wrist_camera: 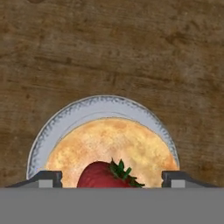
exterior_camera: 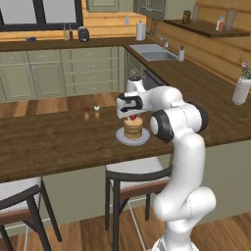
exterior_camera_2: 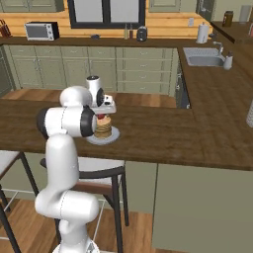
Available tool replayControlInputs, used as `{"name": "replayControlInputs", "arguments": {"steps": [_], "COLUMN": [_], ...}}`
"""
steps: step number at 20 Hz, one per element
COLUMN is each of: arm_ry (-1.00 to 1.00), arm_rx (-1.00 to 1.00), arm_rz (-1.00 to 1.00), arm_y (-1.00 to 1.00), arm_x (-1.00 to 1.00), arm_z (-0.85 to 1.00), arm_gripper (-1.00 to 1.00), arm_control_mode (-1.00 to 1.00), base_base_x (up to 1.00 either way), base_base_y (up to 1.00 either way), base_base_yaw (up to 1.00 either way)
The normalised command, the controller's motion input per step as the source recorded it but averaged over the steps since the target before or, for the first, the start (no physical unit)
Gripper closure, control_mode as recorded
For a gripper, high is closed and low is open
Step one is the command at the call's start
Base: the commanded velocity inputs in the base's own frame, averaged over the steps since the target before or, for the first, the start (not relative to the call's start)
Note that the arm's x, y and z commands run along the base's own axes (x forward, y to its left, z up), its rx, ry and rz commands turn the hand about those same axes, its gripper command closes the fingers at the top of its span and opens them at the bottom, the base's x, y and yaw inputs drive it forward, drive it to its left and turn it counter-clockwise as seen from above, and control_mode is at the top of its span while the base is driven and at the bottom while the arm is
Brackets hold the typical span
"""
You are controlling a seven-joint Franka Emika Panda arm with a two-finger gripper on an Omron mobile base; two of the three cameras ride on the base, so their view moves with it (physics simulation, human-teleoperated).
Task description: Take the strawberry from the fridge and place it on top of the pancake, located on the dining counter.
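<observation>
The strawberry (wrist_camera: 103,177), red with a green cap, lies on top of the tan pancake (wrist_camera: 109,140) stack. The stack sits on a white plate (wrist_camera: 65,118) on the dark wooden dining counter (wrist_camera: 109,43). My gripper (wrist_camera: 111,178) hangs straight over the stack and is open. Its fingertips (wrist_camera: 43,177) stand wide on either side of the fruit without touching it. The base views show the same: gripper (exterior_camera: 132,113) (exterior_camera_2: 102,114) just above strawberry (exterior_camera: 133,117) (exterior_camera_2: 102,117) and pancake (exterior_camera: 133,128) (exterior_camera_2: 103,130). The fridge is out of view.
Two tiny shakers (exterior_camera: 87,113) (exterior_camera: 97,112) stand on the counter left of the plate. Stools (exterior_camera: 132,176) (exterior_camera: 19,196) sit below the counter's near edge. A white vase (exterior_camera: 241,88) stands at the right, and the sink (exterior_camera: 152,51) lies on the far counter.
</observation>
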Motion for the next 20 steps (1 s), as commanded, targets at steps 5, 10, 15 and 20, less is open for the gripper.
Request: {"name": "replayControlInputs", "arguments": {"steps": [5, 10, 15, 20], "arm_ry": [-0.16, -0.23, -0.13, -0.15], "arm_rx": [0.00, 0.00, 0.00, 0.00], "arm_rz": [-0.01, -0.06, -0.02, -0.03], "arm_y": [0.00, 0.14, 0.27, 0.25], "arm_x": [-0.35, -0.94, -1.00, -1.00], "arm_z": [0.52, 0.73, 0.08, 0.17], "arm_gripper": [-1.00, -1.00, -1.00, -1.00], "arm_control_mode": [-1.00, -1.00, -1.00, -1.00], "base_base_x": [0.00, 0.00, 0.00, 0.00], "base_base_y": [0.00, 0.00, 0.00, 0.00], "base_base_yaw": [0.00, 0.00, 0.00, 0.00]}}
